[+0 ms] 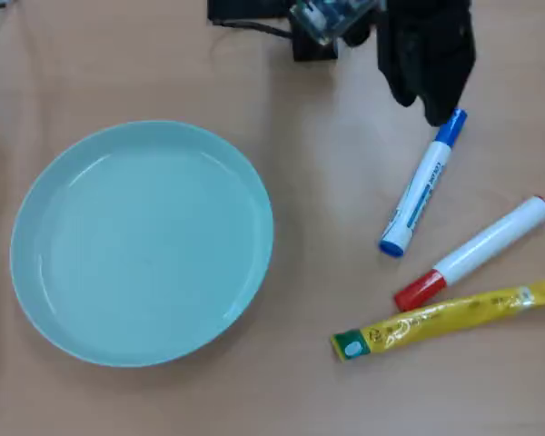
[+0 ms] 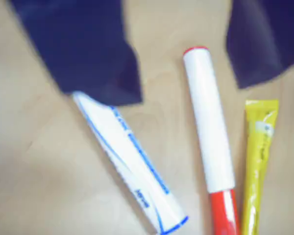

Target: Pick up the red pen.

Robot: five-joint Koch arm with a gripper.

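Observation:
The red pen (image 1: 486, 243), a white barrel with a red cap at its lower left end, lies slanted on the wooden table at the right. In the wrist view the red pen (image 2: 208, 127) lies below the gap between the two dark jaws, its ringed end uppermost. My gripper (image 1: 429, 102) hangs over the top of the table, above the blue marker's upper end. In the wrist view the gripper (image 2: 183, 88) is open and empty, and its left jaw hides the blue marker's near end.
A white marker with blue ends (image 1: 422, 186) (image 2: 130, 156) lies left of the red pen. A flat yellow tube with a green tip (image 1: 445, 320) (image 2: 259, 161) lies on its other side. A large pale-blue plate (image 1: 141, 241) fills the left.

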